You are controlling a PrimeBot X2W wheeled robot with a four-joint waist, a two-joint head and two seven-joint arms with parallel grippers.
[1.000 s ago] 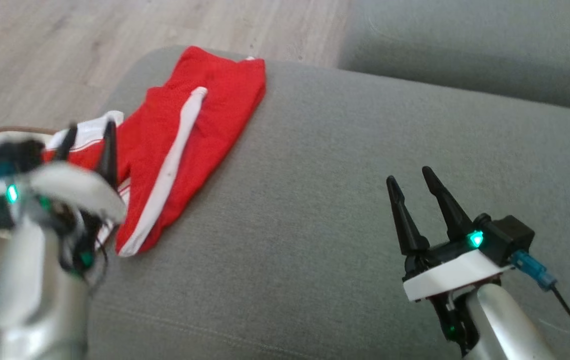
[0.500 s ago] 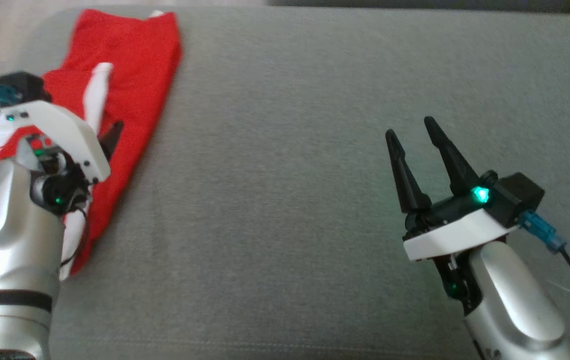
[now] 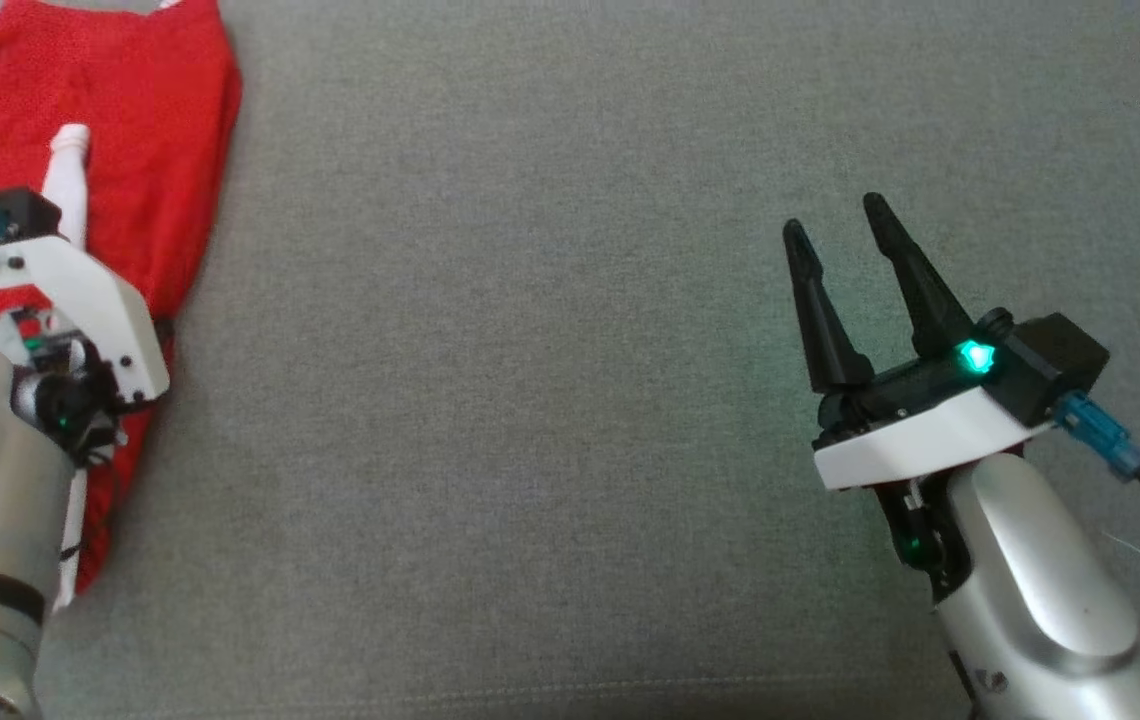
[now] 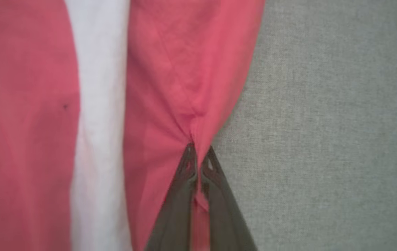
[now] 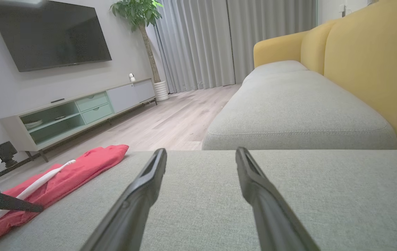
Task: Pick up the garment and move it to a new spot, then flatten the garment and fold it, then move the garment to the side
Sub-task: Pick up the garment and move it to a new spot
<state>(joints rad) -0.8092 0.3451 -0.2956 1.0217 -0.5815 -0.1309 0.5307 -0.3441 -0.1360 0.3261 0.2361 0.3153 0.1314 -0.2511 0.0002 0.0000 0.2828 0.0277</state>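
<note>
One red garment (image 3: 150, 150) with a single white stripe (image 4: 101, 122) is lying at the left edge of a grey sofa cushion (image 3: 530, 400). Its long axis is running from the robot's near side toward the far side, with the stripe following that length. Two grippers are showing. The left gripper (image 4: 198, 150) is pinching a fold at the garment's edge beside the bare cushion, its fingers nearly together on the cloth. The right gripper (image 3: 835, 215) is hovering over bare cushion, well apart from the garment, its two fingers spread and holding nothing.
</note>
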